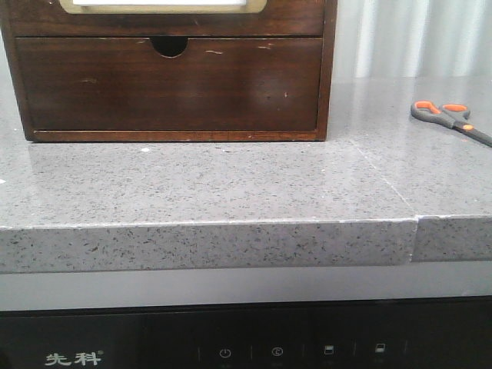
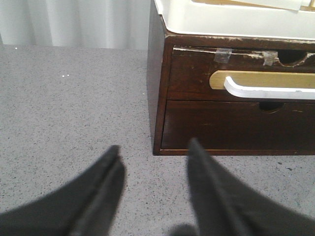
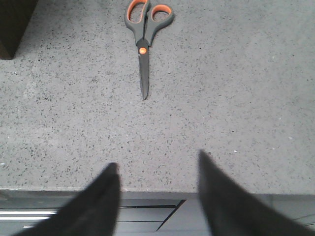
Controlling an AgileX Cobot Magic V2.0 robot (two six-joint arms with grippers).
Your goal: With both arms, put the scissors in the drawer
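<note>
The scissors (image 1: 450, 120) lie flat on the grey stone counter at the far right, grey handles with orange lining, blades closed. In the right wrist view the scissors (image 3: 145, 34) lie ahead of my right gripper (image 3: 157, 164), which is open and empty over the counter's front edge. The drawer (image 2: 241, 81) with the cream-framed white panel is shut, in the top row of the dark wooden cabinet; only its lower edge (image 1: 163, 9) shows in the front view. My left gripper (image 2: 153, 147) is open and empty, low over the counter in front of the cabinet's left corner.
A plain drawer with a semicircular notch (image 1: 169, 83) sits below the panelled one, shut. A white tray (image 2: 231, 19) rests on top of the cabinet. The counter has a seam (image 1: 416, 231) at the front right. A black appliance panel (image 1: 246, 342) lies below the counter edge.
</note>
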